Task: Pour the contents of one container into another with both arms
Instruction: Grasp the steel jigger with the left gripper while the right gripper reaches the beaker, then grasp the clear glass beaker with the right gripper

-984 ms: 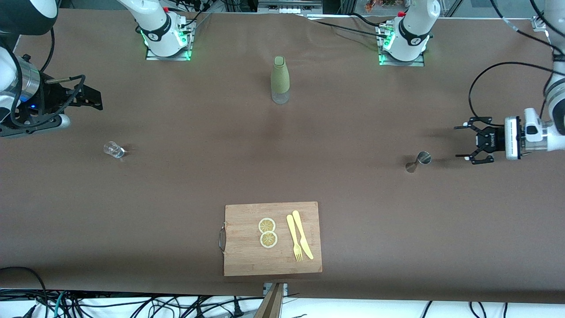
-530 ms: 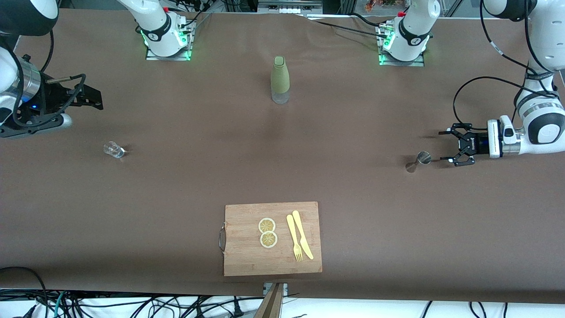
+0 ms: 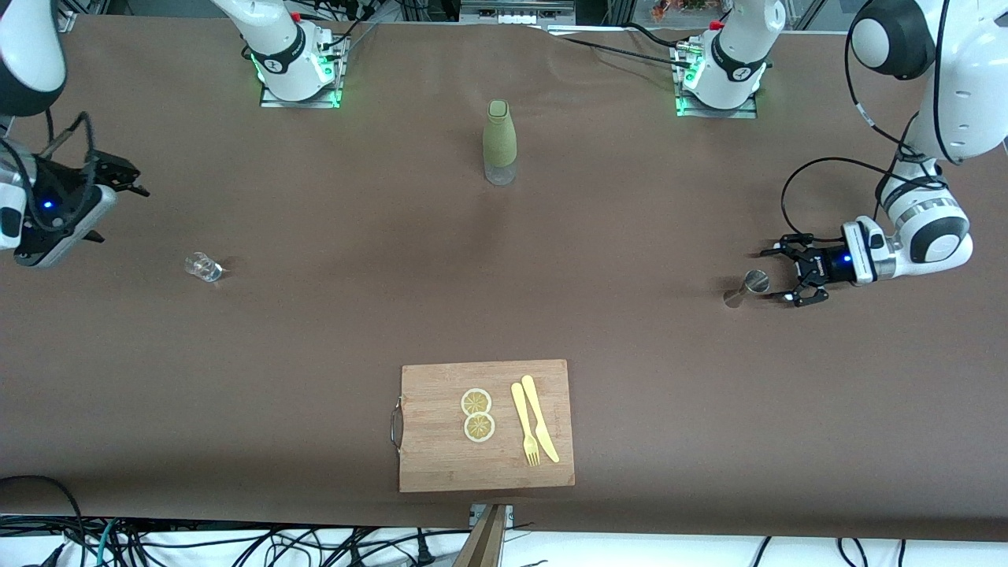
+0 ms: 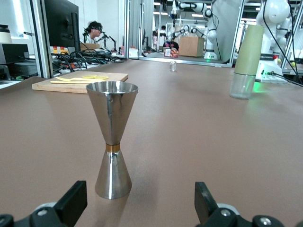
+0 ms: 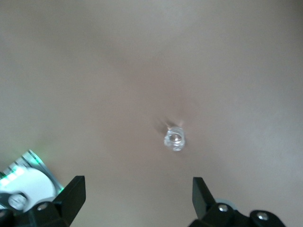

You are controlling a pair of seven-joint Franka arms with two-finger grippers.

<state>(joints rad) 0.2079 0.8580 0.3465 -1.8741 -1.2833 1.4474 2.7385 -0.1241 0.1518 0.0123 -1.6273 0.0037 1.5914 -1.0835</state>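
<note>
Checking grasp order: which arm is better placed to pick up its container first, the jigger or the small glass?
Left. The left gripper is open, low at table level right beside the upright steel jigger, lined up between its fingers. The right gripper is open but up in the air, looking down at the small glass.

The white jointed right arm was cut off at the front view's nine o'clock edge. In both wrist views the black gripper fingers ran off at six o'clock.
</note>
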